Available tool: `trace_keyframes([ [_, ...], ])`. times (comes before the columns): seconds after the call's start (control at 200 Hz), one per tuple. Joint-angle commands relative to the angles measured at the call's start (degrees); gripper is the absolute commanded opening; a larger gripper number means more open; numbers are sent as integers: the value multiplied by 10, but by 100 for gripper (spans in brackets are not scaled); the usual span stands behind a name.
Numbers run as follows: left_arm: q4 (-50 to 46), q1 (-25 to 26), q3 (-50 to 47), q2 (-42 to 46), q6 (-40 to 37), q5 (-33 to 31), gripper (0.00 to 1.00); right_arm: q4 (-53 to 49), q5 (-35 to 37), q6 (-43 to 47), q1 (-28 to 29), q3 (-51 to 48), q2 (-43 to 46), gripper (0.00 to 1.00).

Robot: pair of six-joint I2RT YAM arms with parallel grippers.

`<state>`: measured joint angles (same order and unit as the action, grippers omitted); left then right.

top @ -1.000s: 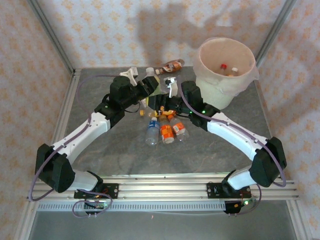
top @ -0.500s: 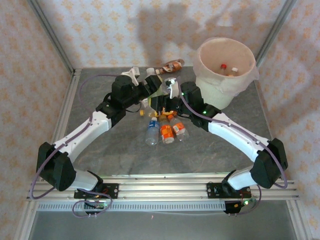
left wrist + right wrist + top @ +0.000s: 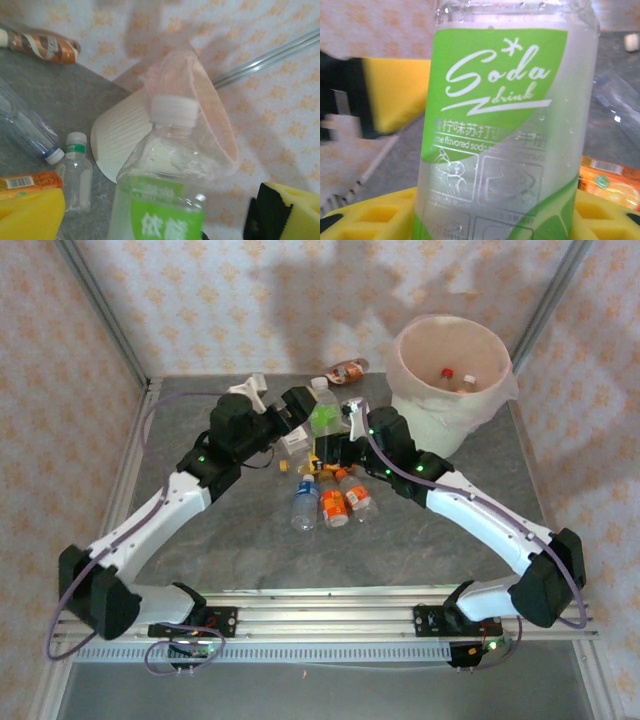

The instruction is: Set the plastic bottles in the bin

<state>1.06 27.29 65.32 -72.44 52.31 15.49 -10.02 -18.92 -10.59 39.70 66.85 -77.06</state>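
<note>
Above the middle of the grey bench [image 3: 250, 540], toward its far edge, the green-labelled bottle [image 3: 323, 418] stood upright with its white cap uppermost; whether its base cleared the surface could not be told. The right jaws pinched it low on the body: in the right wrist view a yellow pad [image 3: 367, 217] met the bottle wall on each side. The left jaws were spread wide about the same bottle; in the left wrist view a gap showed between the bottle and each left pad [image 3: 30, 215], so neither touched it.

The bin [image 3: 430, 430] stood at the far right corner of the bench, well right of the held bottle, with the right wrist between them. Its bag liner [image 3: 480, 405] folded over the rim and hung down the wall. Inside lay two bottles [image 3: 457, 378]. The bin wall sat near the right bench edge and the corner frame post [image 3: 548, 300].

On the near side of the jaws lay a cluster: a blue-labelled clear bottle [image 3: 303, 502], an orange-labelled bottle [image 3: 333, 507] just beside it, and a further clear bottle [image 3: 358, 498] beside that. A brown-red bottle [image 3: 345, 370] lay on its side at the far bench edge, by the wall, apart from the rest.

Open bench ran from the cluster to the near rail [image 3: 330, 605] and leftward to the left frame rail [image 3: 127, 470]. Patterned walls [image 3: 230, 300] closed the left, far and right sides.
</note>
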Motion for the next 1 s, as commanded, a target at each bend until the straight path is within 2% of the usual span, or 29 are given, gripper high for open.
trace_keyframes([
  [0.0,-20,1,-22,54,-24,-78,100,-60,66,29,-4,30,16,42],
  [0.325,-123,1,-61,139,-49,-193,100,-103,115,73,-51,117,-10,41],
  [0.57,-252,-1,-73,190,-12,-325,100,-141,147,128,-101,233,-48,41],
  [0.821,-250,-8,-131,251,16,-355,100,-160,148,147,-204,325,-91,40],
  [0.996,-266,-12,-142,267,15,-357,100,-224,166,140,-283,399,-134,41],
])
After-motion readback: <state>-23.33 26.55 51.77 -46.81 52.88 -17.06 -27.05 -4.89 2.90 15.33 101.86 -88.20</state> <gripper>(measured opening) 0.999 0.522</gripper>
